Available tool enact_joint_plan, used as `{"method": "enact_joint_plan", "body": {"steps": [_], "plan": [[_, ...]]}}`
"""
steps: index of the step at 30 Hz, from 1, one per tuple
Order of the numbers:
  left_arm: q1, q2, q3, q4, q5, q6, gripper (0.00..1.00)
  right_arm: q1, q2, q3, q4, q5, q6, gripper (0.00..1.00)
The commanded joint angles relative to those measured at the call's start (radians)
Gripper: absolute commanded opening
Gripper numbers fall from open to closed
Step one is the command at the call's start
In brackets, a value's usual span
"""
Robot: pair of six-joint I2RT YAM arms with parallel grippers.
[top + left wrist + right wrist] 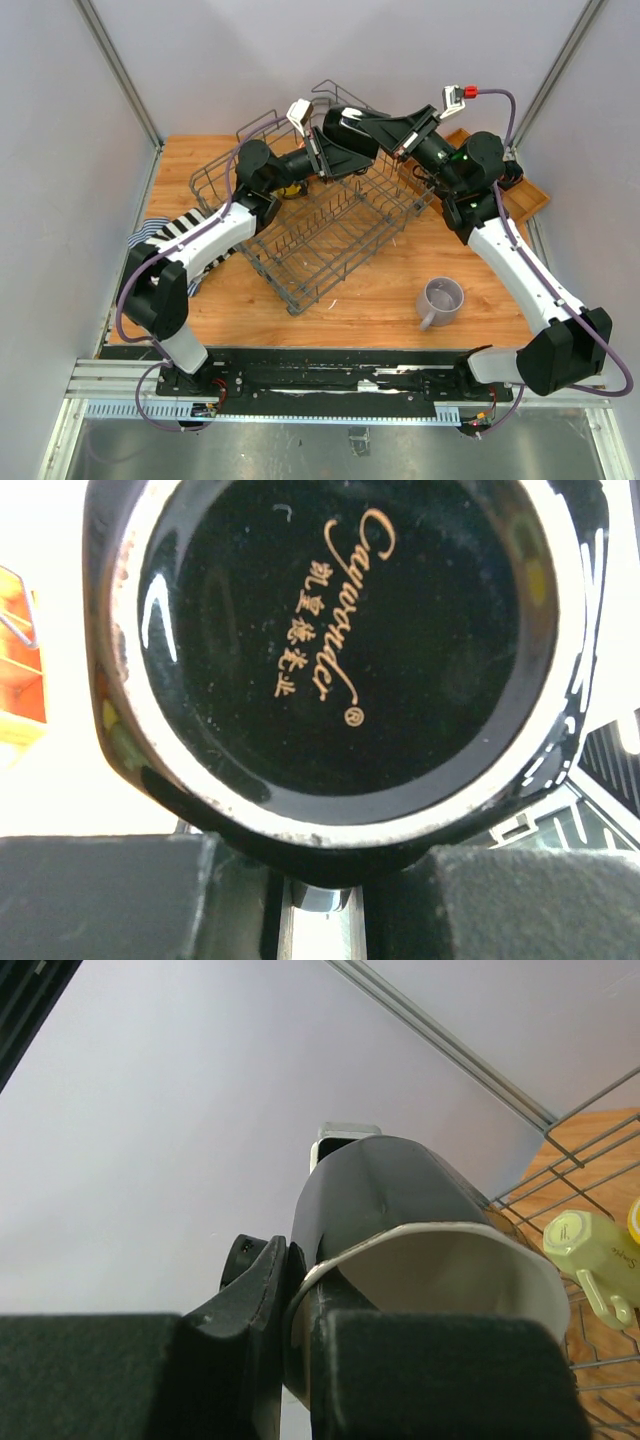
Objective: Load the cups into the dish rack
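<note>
Black glossy ceramic mug [330,650] is in the air above the grey wire dish rack [270,283], upper centre of the top view, both arms meeting at it.

Right gripper [300,1310] is clamped on the mug's rim, one finger outside the wall, one against the white inside.

Left gripper [320,880] sits at the mug's base, the printed underside filling its view. Its fingers are near together with a dark part of the mug dipping into the gap; real pinch or not, cannot tell.

Judgement: looks like a hand-over.
- Do not loosen the rim hold until the other grip is plainly firm; the glaze looks slick.
- Then lower it mouth-down over free tines, clear of the pale yellow mug [585,1250] among the rack wires, right edge of the right wrist view.

Lavender-grey mug [440,300] stands on the wooden table [330,320], lower right, outside the rack
</note>
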Motion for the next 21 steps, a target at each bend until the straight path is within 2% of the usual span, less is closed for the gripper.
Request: {"method": "enact_joint_plan", "body": {"steps": [1,2,4,7,14,21], "plan": [[-0.007,-0.070,-0.021,0.009,-0.061,0.030,0.00,0.015,-0.019,-0.018,0.001,-0.017,-0.128,0.11],[-0.005,-0.090,-0.028,-0.036,-0.078,0.070,0.00,0.013,-0.025,-0.019,-0.017,-0.013,-0.144,0.16],[-0.001,-0.131,-0.034,-0.160,-0.123,0.163,0.01,0.004,-0.039,-0.024,-0.053,-0.003,-0.169,0.37],[0.005,-0.186,-0.060,-0.286,-0.195,0.261,0.01,-0.024,-0.052,-0.042,-0.075,0.001,-0.183,0.50],[0.017,-0.283,-0.109,-0.516,-0.400,0.395,0.01,-0.117,-0.089,-0.107,-0.117,-0.019,-0.196,0.58],[0.017,-0.357,-0.063,-0.901,-0.815,0.445,0.00,-0.193,-0.154,-0.153,-0.277,-0.043,-0.306,0.61]]}}
